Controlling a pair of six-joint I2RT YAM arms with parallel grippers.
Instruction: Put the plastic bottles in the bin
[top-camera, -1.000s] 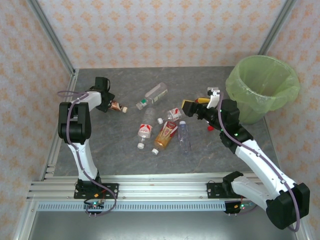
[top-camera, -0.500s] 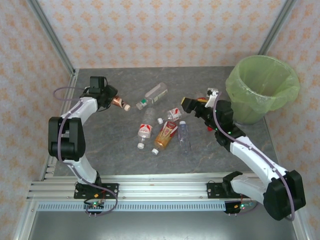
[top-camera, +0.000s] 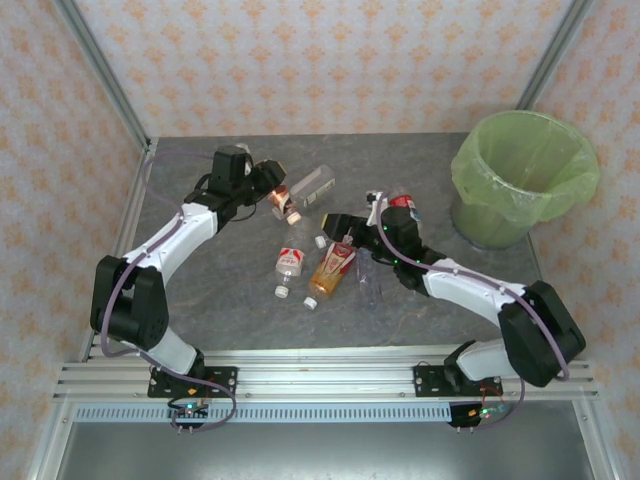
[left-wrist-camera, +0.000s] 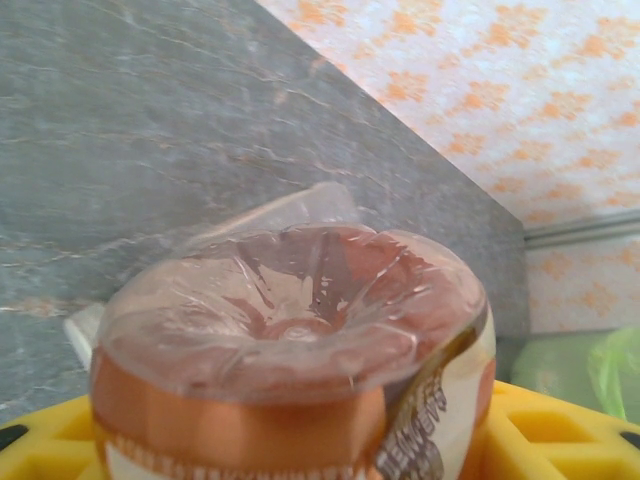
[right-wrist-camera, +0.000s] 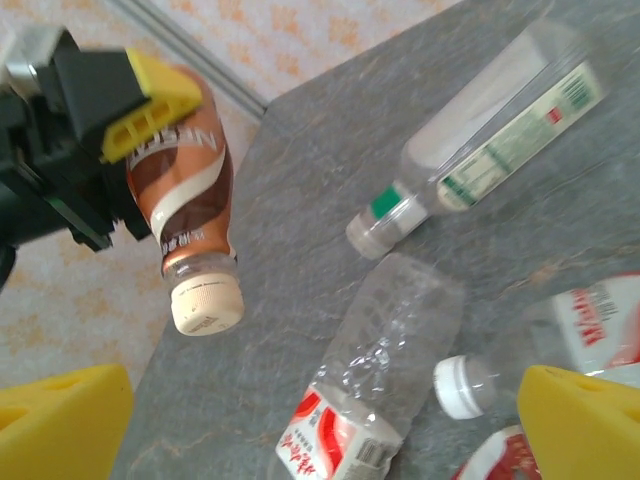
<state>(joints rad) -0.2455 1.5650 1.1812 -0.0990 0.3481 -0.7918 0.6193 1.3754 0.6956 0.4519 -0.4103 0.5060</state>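
Grey table (top-camera: 200, 290) | left pincer (top-camera: 266, 183) pinches brown bottle (top-camera: 283, 199) near its base, cap down | right pincer (top-camera: 335, 222) spread above loose bottles (top-camera: 330, 270) | carry high, release only over bin (top-camera: 500, 215)

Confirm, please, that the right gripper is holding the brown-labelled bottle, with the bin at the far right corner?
No: the left gripper holds the brown-labelled bottle, as the top external view shows; the bin is at the far right corner.
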